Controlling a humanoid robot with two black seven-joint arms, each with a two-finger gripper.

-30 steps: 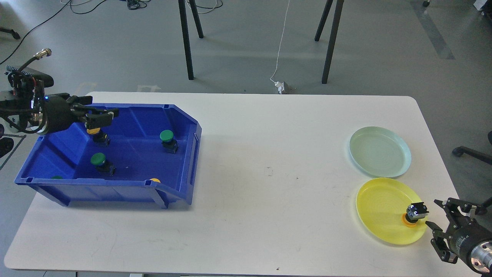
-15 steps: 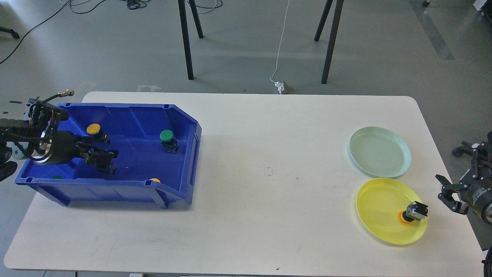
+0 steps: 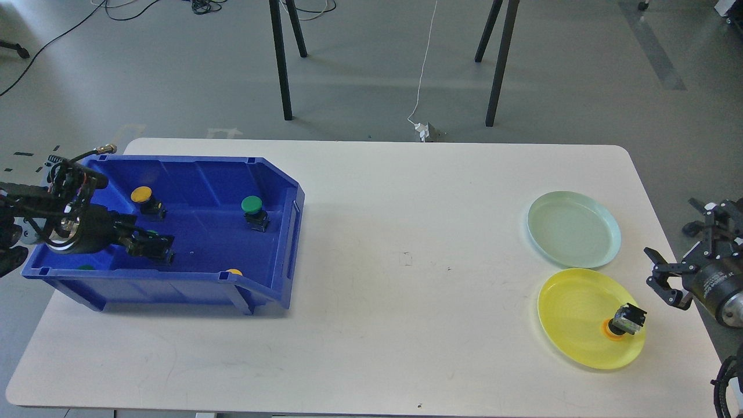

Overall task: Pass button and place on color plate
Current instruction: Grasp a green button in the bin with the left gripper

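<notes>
Nearest you, a yellow button (image 3: 624,323) is lying tipped over on the yellow plate (image 3: 572,313), and your right gripper (image 3: 667,277) is hanging just beside it, fingers spread, empty. Across in the blue bin (image 3: 278,244), your left gripper (image 3: 154,247) is closing around a green button (image 3: 152,234); whether it's clamped, I cannot tell. Farther back, the pale green plate (image 3: 573,229) is sitting bare.

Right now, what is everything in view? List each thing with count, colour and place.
bin: 1, blue, table's left
push buttons in bin: 5 showing; yellow, green, green under the left gripper, yellow and green at near wall
yellow plate: 1, right, near
button on yellow plate: 1, orange cap, tipped
pale green plate: 1, right, far
table: 1, white
left gripper: black, in bin
right gripper: black, open, beside yellow plate
</notes>
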